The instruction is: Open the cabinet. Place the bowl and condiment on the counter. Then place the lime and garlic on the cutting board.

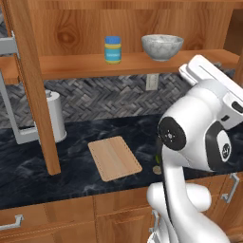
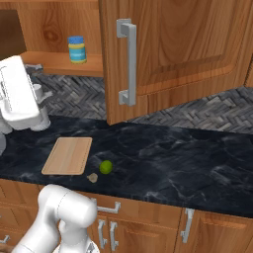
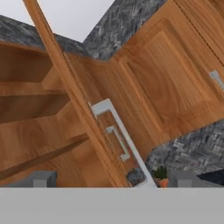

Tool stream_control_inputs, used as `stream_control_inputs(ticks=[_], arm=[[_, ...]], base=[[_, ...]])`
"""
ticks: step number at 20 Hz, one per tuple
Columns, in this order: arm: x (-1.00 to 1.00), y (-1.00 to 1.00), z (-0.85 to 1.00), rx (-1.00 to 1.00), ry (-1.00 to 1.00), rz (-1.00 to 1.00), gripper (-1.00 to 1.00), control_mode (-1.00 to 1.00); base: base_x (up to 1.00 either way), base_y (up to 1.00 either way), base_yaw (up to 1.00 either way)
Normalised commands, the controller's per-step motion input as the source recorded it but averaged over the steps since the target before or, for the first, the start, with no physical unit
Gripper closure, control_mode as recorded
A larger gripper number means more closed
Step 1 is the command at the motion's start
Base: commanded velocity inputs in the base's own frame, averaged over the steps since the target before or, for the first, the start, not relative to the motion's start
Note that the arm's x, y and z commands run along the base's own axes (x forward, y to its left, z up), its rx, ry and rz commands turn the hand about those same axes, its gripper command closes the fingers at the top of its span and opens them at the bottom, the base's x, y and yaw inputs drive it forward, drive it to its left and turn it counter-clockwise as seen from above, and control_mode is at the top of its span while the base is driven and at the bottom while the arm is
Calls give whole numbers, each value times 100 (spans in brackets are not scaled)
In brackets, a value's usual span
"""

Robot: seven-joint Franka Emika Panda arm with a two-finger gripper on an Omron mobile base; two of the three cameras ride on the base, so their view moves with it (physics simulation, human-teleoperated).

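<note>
The cabinet [image 1: 142, 23] stands open, its left door [image 1: 33, 85] and right door [image 2: 173, 54] swung out toward me. On its lower shelf sit the blue-lidded yellow condiment [image 1: 113, 49] [image 2: 76, 49] and, to its right, the speckled bowl [image 1: 162, 46]. The cutting board [image 1: 115, 157] [image 2: 68, 155] lies bare on the dark counter [image 2: 173, 158]. Just right of it rest the lime [image 2: 105, 167] and the garlic [image 2: 92, 177] [image 1: 156, 169]. My gripper [image 3: 113, 179] [image 2: 39, 80] is raised in front of the shelf, open, with nothing between its fingertips [image 3: 39, 179].
A white paper-towel roll [image 1: 56, 116] stands at the back left of the counter, partly behind the left door. The right door's grey handle [image 3: 118, 135] runs across the hand view. Drawers and low doors [image 2: 148, 222] lie under the counter edge.
</note>
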Motion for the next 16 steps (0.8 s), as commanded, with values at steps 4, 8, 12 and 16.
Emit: stream_control_inputs(ticks=[4, 8, 12, 16], arm=[[56, -3, 0, 4, 1, -7, -100, -100], [55, -8, 0, 7, 5, -4, -100, -100], [47, -7, 0, 10, 5, -5, -100, -100], [36, -8, 0, 9, 3, -7, -100, -100]], base=[[0, 0, 0], [0, 0, 0], [0, 0, 0], [0, 0, 0]])
